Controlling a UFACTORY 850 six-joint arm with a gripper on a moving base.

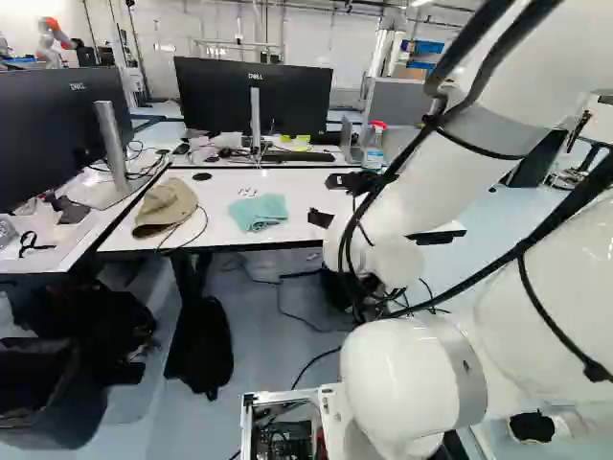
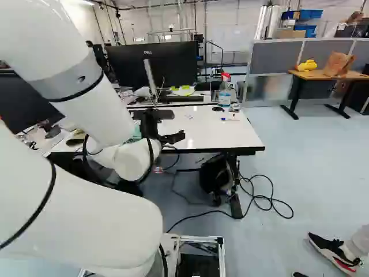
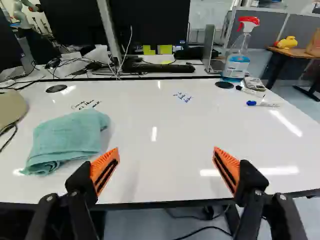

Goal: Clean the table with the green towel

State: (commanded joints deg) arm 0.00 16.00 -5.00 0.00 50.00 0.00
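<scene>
I have the black two-fingered gripper (image 1: pixel 320 199) spread wide by the front edge of the white-topped table (image 3: pixel 165 125). The folded teal-green cloth towel (image 3: pixel 70 137) lies near that edge, left of centre; towards the left end sits a tan fabric piece (image 1: pixel 166 206), probably a cap.

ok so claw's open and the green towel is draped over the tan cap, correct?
Not draped: the left base view shows the green towel on the white tabletop, with a gap between it and the tan cap. The claw is open, as the wrist view shows.
</scene>
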